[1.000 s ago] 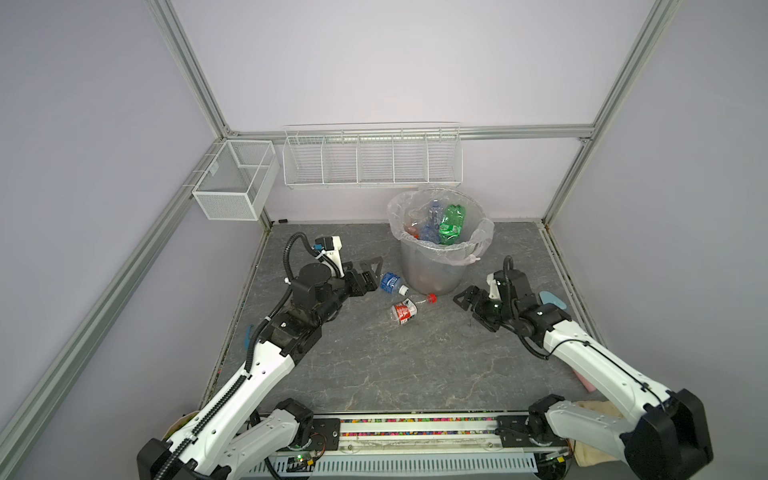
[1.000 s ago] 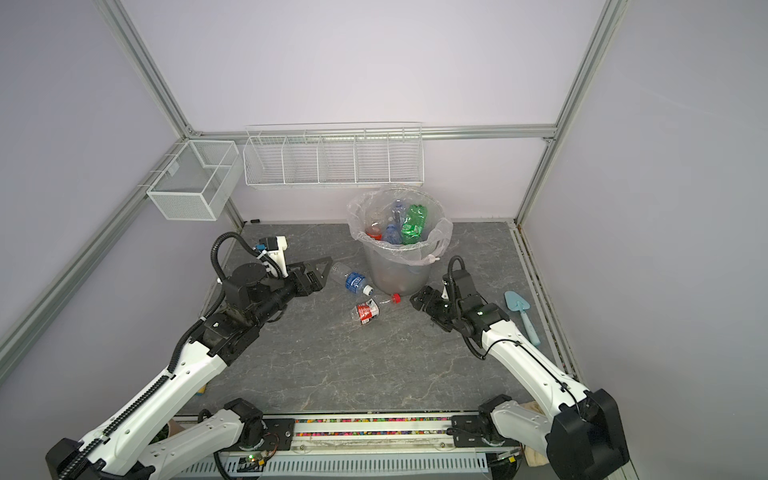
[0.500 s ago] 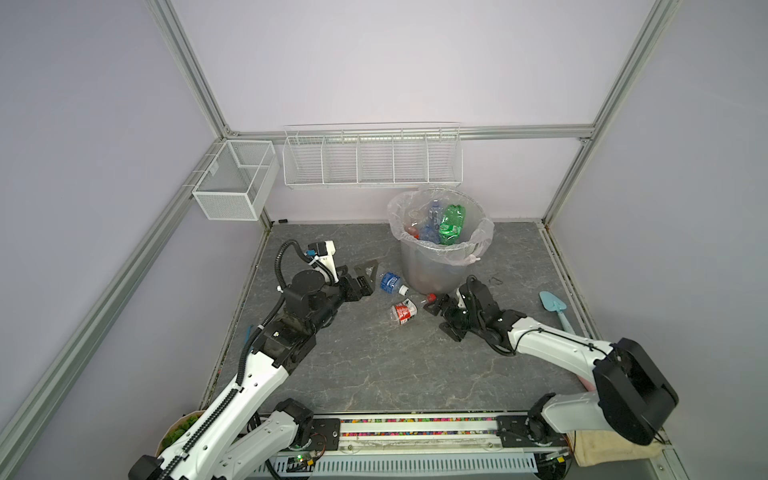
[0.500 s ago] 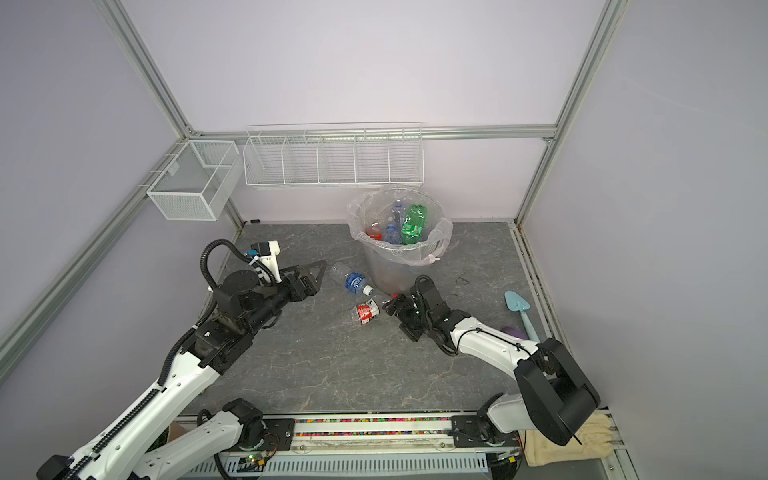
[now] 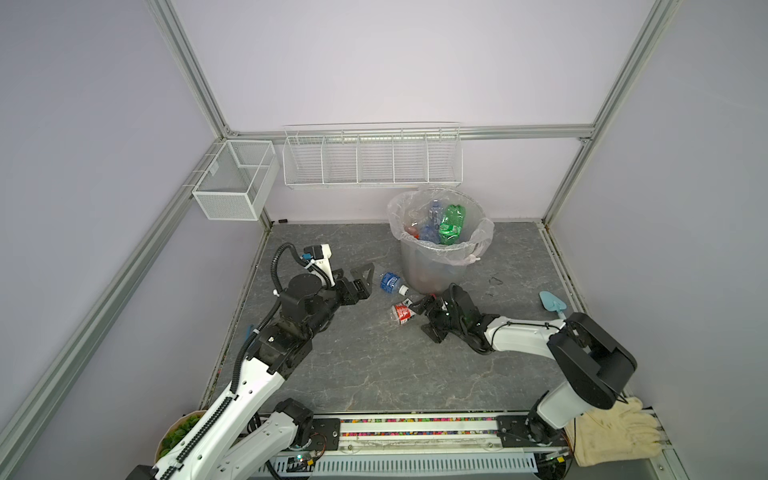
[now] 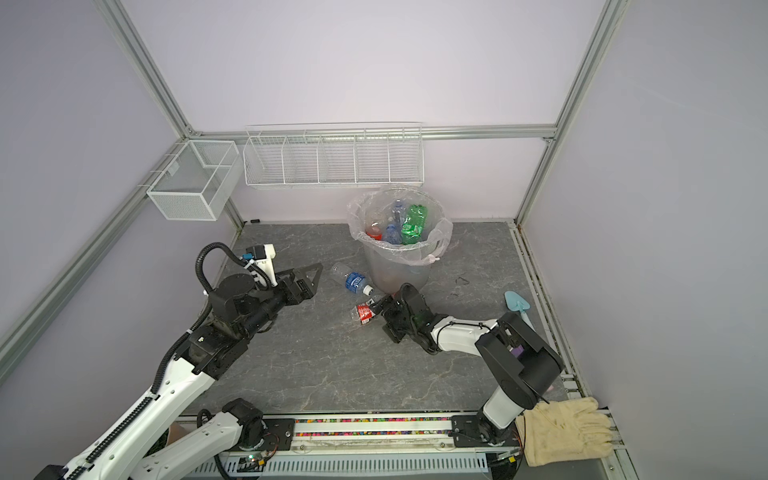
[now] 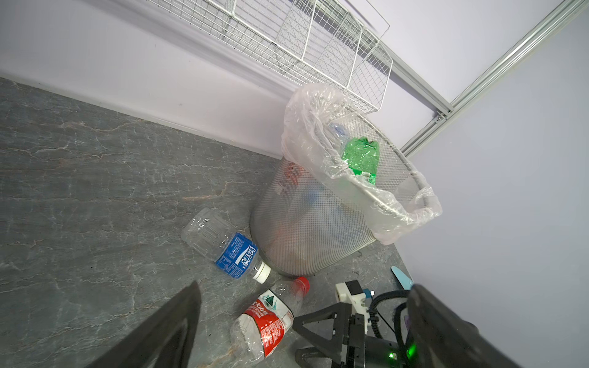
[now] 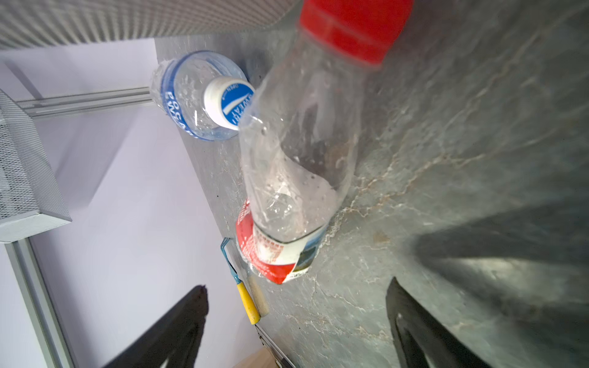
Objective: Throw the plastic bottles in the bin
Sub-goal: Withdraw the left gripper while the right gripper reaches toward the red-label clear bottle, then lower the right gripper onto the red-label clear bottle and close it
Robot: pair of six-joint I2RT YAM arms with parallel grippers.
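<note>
The bin (image 5: 440, 257) (image 6: 397, 262) (image 7: 312, 229) stands at the back, lined with a clear bag; it holds several bottles, one of them all green (image 5: 451, 224) (image 6: 413, 224) (image 7: 361, 157). Two plastic bottles lie on the floor at its foot: a blue-labelled one (image 5: 390, 283) (image 6: 353, 281) (image 7: 228, 248) (image 8: 191, 95) and a red-labelled, red-capped one (image 5: 402, 312) (image 6: 365, 312) (image 7: 271, 321) (image 8: 296, 178). My right gripper (image 5: 424, 318) (image 6: 385, 321) (image 8: 296, 283) is open, low on the floor, its fingertips just short of the red-labelled bottle. My left gripper (image 5: 365, 282) (image 6: 313, 282) (image 7: 306, 286) is open and empty, left of the blue-labelled bottle.
Two white wire baskets (image 5: 372, 158) (image 5: 232, 183) hang on the back and left walls. A teal scoop (image 5: 552, 303) lies by the right wall, pale gloves (image 5: 611, 428) at the front right. A yellow-handled tool (image 8: 245, 299) lies at the floor's left edge.
My right gripper has swung left and dropped low, up to the red-labelled bottle. My left gripper has drawn back slightly from the blue-labelled bottle. Neither bottle has moved.
</note>
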